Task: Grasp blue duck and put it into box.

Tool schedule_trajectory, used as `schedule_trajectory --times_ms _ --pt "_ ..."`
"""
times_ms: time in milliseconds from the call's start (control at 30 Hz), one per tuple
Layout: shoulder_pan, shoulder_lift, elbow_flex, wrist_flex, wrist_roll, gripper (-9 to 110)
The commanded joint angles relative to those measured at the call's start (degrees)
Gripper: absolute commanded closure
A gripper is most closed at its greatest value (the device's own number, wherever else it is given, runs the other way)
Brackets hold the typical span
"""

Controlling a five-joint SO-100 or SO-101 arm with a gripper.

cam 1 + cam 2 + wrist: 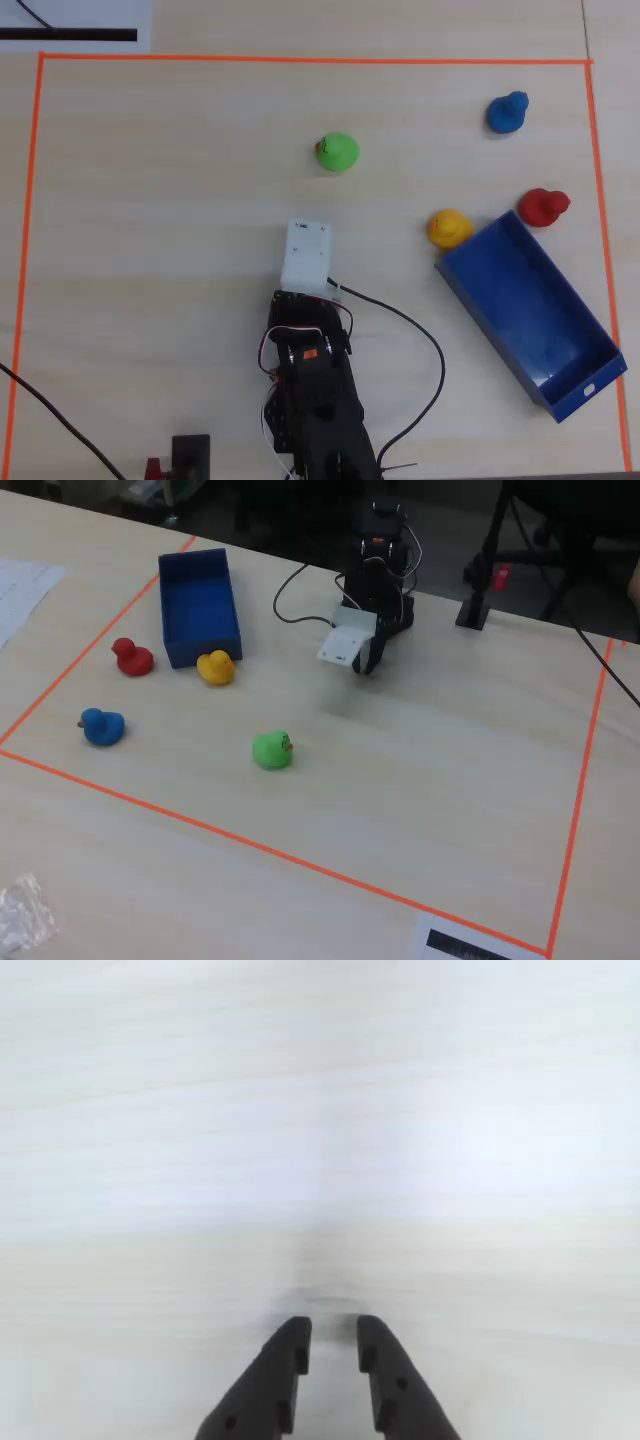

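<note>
The blue duck (507,113) stands alone near the far right corner of the taped area in the overhead view, and at the left in the fixed view (102,726). The box (520,290), a long dark-blue tray, lies empty at the right, slanted; it also shows in the fixed view (205,640). My gripper (334,1325) hangs low over bare table near the arm's base, far from the duck; in the fixed view (366,666) it sits under a white camera mount (305,255). Its jaws stand a narrow gap apart with nothing between them.
A red duck (543,206) and a yellow duck (449,228) sit at the box's far end, the yellow one almost touching it. A green duck (337,152) is ahead of the arm. Orange tape (300,60) frames the work area. A black cable (425,350) loops beside the arm.
</note>
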Motion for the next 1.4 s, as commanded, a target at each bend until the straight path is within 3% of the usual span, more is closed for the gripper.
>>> schedule_trajectory --times_ms 0,1033,1200,1367 --pt "-0.26 -0.88 -0.18 1.05 -0.09 98" --pt "-1.67 -0.88 -0.18 1.05 -0.09 98" --pt "0.44 -0.88 -0.18 1.05 -3.78 92" --pt "-0.18 -0.88 -0.18 1.23 -4.04 96"
